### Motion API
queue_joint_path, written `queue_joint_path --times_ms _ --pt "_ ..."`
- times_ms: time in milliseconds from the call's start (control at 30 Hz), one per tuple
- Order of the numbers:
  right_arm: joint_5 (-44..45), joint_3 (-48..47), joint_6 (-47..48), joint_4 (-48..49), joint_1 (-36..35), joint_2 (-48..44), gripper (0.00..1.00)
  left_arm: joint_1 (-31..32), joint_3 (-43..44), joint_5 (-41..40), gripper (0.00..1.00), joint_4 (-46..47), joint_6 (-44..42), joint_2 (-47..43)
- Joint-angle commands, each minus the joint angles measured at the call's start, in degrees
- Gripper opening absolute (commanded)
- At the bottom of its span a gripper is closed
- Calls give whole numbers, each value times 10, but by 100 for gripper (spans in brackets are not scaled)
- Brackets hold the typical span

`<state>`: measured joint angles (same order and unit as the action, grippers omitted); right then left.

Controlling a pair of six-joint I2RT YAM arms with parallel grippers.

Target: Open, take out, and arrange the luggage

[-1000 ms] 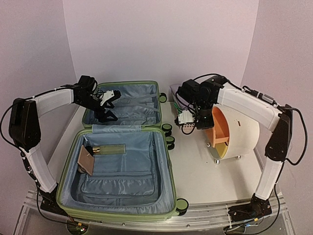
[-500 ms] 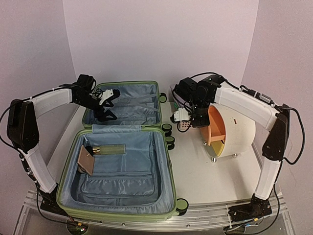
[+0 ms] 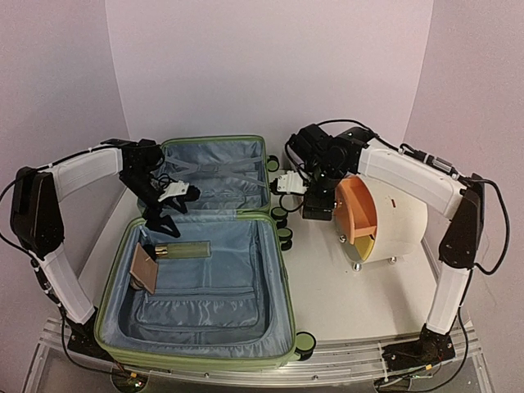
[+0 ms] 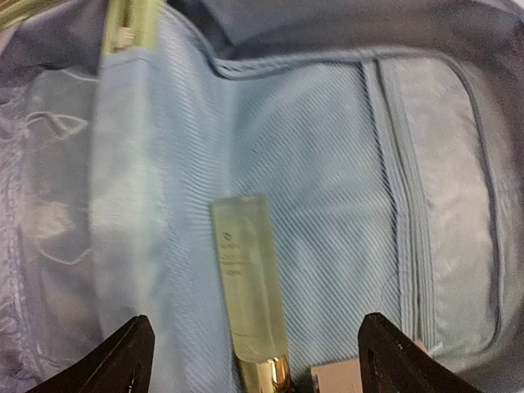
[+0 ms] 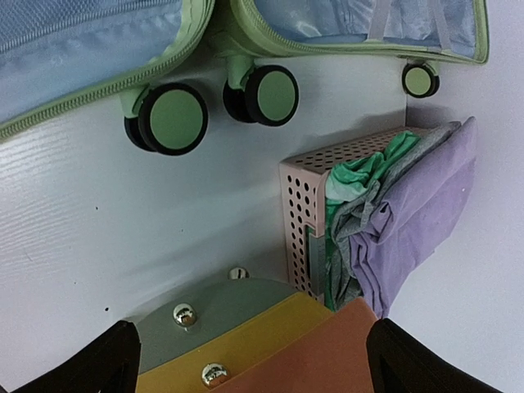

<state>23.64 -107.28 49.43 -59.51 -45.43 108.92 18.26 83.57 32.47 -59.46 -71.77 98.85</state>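
left gripper (image 3: 168,205) spread wide and empty, low over the left rear corner of the luggage's (image 3: 196,354) near half. seen from the left wrist, dark fingertips (image 4: 123,360) well apart on either side of a pale green tube (image 4: 246,278) with a gold cap, flat on the grey-blue lining. just beside the tube, a flat brown item (image 3: 145,268), perhaps a card wallet. luggage fully open on the table (image 3: 344,295), both halves flat, crossed straps (image 3: 217,176) over the far half, black-and-green wheels (image 5: 172,117) at its right edge. right gripper (image 5: 254,364) wide open too, holding nothing, above a pink perforated basket (image 5: 299,196) stuffed with green, grey and lilac clothes (image 5: 409,205). furthest right, a cream drum (image 3: 405,217) on its side, orange and yellow drawers (image 3: 358,214), the orange one pulled out.
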Motion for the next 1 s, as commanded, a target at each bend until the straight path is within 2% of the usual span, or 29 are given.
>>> queue_joint_path --times_ms 0,100,167,267,333,400,567,700,967 --pt "-67 -41 -31 64 -2 -48 98 2 -17 -79 86 -181 -187 -63" --pt "-143 -33 -64 149 -1 -78 98 15 -61 -127 87 -195 -220 -103" --pt "-188 -13 -95 205 -1 -97 98 16 -73 -135 87 -183 -213 -117" --pt "-302 15 -178 303 -1 -119 98 17 -76 -130 86 -117 -129 -117" --pt "-357 22 -241 343 -2 -116 98 31 -87 -140 84 -43 -14 -105" --pt "-371 35 -275 376 -3 -116 98 42 -104 -145 82 -14 46 -89" --pt "-387 99 -299 449 -11 -134 98 57 -175 -210 80 166 150 -57" --pt "-405 119 -312 467 -12 -142 98 58 -189 -257 79 238 160 -23" --pt "-395 163 -320 500 -16 -160 98 77 -235 -250 54 235 111 18"
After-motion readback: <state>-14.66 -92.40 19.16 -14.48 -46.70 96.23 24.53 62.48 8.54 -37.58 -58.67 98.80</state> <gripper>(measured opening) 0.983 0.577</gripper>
